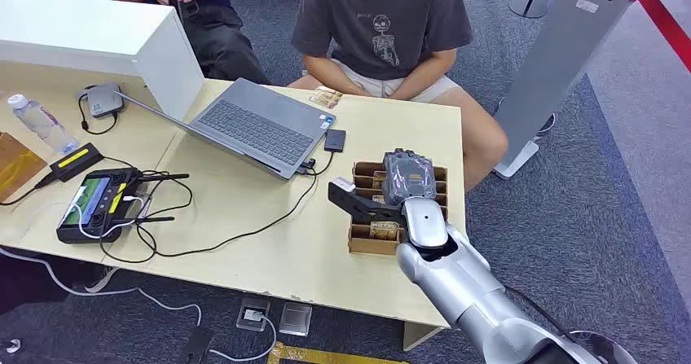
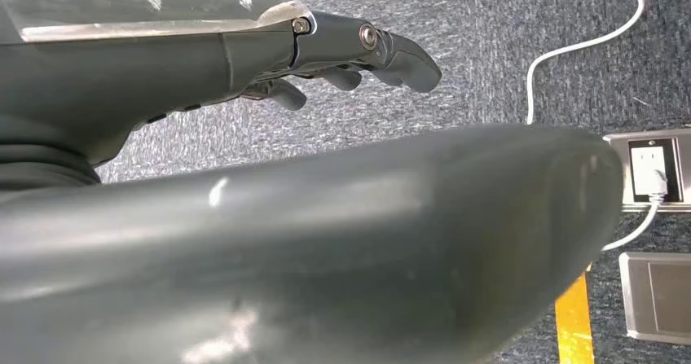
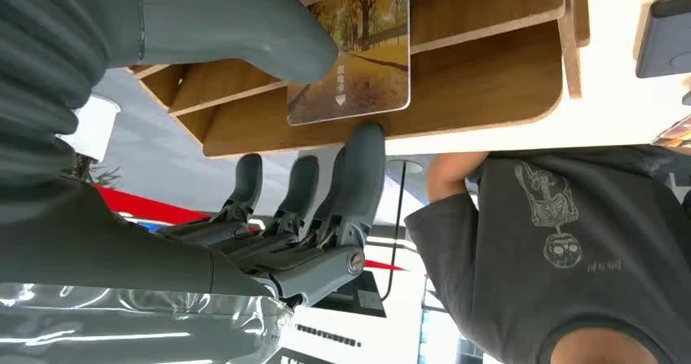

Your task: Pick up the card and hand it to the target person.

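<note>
On the beige table [image 1: 244, 258], a laptop [image 1: 259, 128], grey carpet [image 1: 603, 217] around.

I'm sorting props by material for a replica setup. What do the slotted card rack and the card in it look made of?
The card rack looks like thin wood board, matte brown, with paler raw cut edges. The card looks like glossy printed plastic or coated card stock, carrying an autumn tree photo; which of the two is unclear.

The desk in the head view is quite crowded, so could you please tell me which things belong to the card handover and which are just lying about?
For the job:
card
wooden card rack
right hand
person in grey T-shirt

Lying about:
laptop
water bottle
handheld controller
black cables
white box
</note>
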### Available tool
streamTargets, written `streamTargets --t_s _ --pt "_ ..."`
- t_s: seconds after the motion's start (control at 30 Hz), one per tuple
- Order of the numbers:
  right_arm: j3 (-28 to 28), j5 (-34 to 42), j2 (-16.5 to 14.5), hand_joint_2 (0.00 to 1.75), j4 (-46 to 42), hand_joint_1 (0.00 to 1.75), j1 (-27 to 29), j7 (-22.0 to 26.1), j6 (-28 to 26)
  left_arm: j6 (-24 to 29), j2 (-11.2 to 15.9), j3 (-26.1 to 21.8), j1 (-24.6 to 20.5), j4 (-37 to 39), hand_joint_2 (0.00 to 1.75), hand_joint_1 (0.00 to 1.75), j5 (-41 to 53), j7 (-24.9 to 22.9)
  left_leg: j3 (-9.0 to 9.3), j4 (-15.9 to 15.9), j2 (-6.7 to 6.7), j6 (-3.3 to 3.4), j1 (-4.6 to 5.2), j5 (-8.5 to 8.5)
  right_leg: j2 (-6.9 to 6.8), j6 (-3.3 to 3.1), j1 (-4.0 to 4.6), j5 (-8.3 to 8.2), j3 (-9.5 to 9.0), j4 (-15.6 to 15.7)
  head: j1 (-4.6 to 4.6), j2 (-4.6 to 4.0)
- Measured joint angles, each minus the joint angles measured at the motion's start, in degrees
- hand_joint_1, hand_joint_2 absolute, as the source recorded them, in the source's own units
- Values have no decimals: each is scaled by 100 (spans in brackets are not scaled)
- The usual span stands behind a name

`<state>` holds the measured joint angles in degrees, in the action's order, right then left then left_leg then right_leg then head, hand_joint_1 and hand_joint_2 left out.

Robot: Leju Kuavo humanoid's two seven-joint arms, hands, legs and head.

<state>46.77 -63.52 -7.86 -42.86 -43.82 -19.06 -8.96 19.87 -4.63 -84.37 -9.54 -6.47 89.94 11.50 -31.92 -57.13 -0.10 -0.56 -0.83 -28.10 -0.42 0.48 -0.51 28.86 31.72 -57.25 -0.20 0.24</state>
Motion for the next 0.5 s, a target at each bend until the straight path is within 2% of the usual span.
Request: streamTargets --t_s 0.5 --pt "8 -210 15 175 -274 82 212 -175 45 0 0 -2 0 0 0 0 0 -32 1 0 1 0 0 0 1 0 0 0 1 0 -1 0"
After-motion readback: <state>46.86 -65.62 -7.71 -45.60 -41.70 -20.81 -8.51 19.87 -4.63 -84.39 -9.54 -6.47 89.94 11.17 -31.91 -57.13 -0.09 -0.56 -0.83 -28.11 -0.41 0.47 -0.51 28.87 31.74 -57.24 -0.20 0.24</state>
